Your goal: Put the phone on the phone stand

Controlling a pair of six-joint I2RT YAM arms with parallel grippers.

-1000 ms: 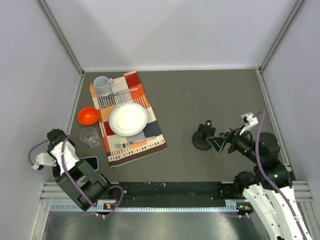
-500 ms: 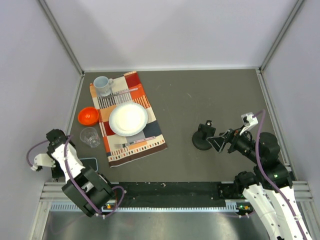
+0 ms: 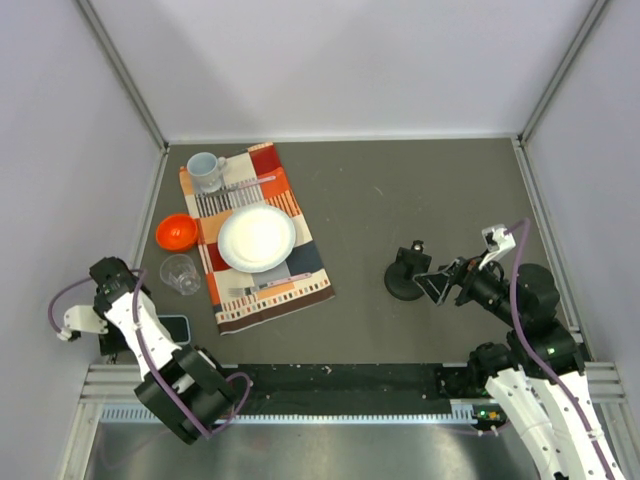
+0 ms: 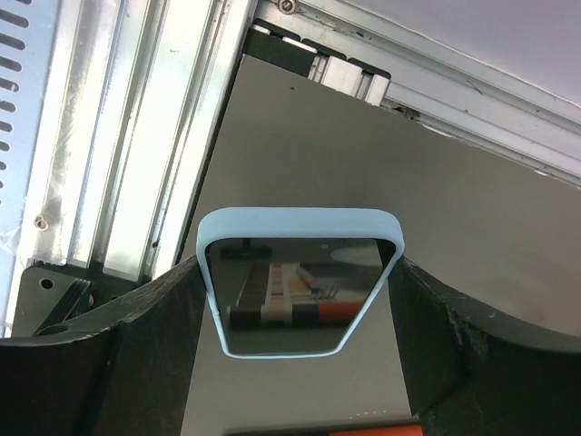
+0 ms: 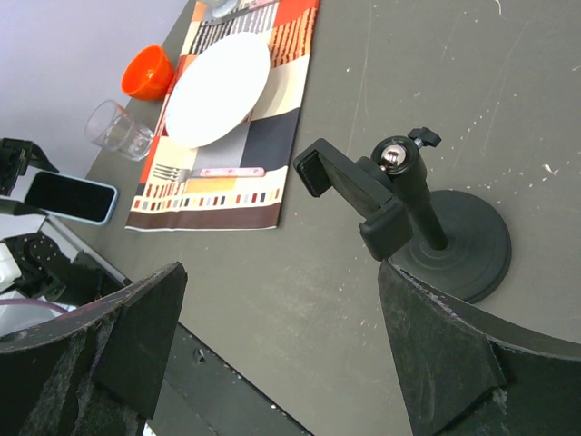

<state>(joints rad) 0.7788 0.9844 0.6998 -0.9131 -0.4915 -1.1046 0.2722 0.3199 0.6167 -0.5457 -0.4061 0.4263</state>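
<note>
The phone (image 4: 300,291), black screen with a light blue case, lies low at the table's near left corner and sits between my left gripper's fingers (image 4: 168,336), which press its two long edges. In the top view the phone (image 3: 174,327) shows just right of my left gripper (image 3: 130,335). It also shows in the right wrist view (image 5: 71,197). The phone stand (image 3: 407,275), black with a round disc base and a clip arm, stands right of centre. My right gripper (image 3: 442,283) is open and empty just right of the stand (image 5: 399,195).
A patterned placemat (image 3: 290,275) at the left holds a white plate (image 3: 257,238), a mug (image 3: 205,170) and cutlery. An orange bowl (image 3: 174,232) and a clear glass (image 3: 180,272) stand beside it, close to the left arm. The metal rail (image 4: 118,136) borders the table's edge.
My left arm has risen slightly, and the phone has risen a little with it. The right arm and the stand have not moved.
</note>
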